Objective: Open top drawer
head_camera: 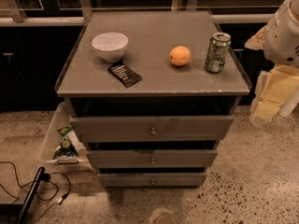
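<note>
The top drawer (152,127) is the widest of three grey drawers in a grey cabinet, with a small brass knob (153,131) at its front centre. A dark gap shows between its front and the tabletop (154,80). The narrower middle drawer (152,158) and the thinnest bottom drawer (152,179) sit below it. My gripper (273,94), pale yellow under the white arm (284,31), hangs at the right edge of the view. It is to the right of the cabinet, apart from it, near tabletop height.
On the tabletop stand a white bowl (110,45), a black packet (124,74), an orange (180,56) and a green can (217,52). A clear plastic bin (55,139) with items sits on the floor at the left. Cables and a black rod (30,195) lie at bottom left.
</note>
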Motion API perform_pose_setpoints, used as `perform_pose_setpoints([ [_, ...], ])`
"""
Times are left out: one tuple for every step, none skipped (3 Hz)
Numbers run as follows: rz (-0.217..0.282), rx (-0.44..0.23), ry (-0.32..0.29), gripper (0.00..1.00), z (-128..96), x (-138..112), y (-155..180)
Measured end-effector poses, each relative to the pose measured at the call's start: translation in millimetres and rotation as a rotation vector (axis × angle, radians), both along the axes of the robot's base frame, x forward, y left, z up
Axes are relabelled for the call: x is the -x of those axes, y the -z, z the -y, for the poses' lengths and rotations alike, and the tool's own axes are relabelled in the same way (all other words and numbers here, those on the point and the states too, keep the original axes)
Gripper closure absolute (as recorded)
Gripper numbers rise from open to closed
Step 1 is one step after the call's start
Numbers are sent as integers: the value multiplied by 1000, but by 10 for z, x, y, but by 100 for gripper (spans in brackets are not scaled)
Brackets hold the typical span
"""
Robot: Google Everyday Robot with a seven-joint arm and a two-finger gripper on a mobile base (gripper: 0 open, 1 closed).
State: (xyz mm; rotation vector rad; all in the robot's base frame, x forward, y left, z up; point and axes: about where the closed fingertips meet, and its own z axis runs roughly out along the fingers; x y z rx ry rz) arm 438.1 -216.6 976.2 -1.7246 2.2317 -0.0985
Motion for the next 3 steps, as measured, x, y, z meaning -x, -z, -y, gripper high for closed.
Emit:
perform_pose_setpoints([
  [2,-1,-1,0,-8,3,1],
  [-45,-13,-25,0,-65,54,350],
  [-108,-53,-77,0,-119,140,983],
])
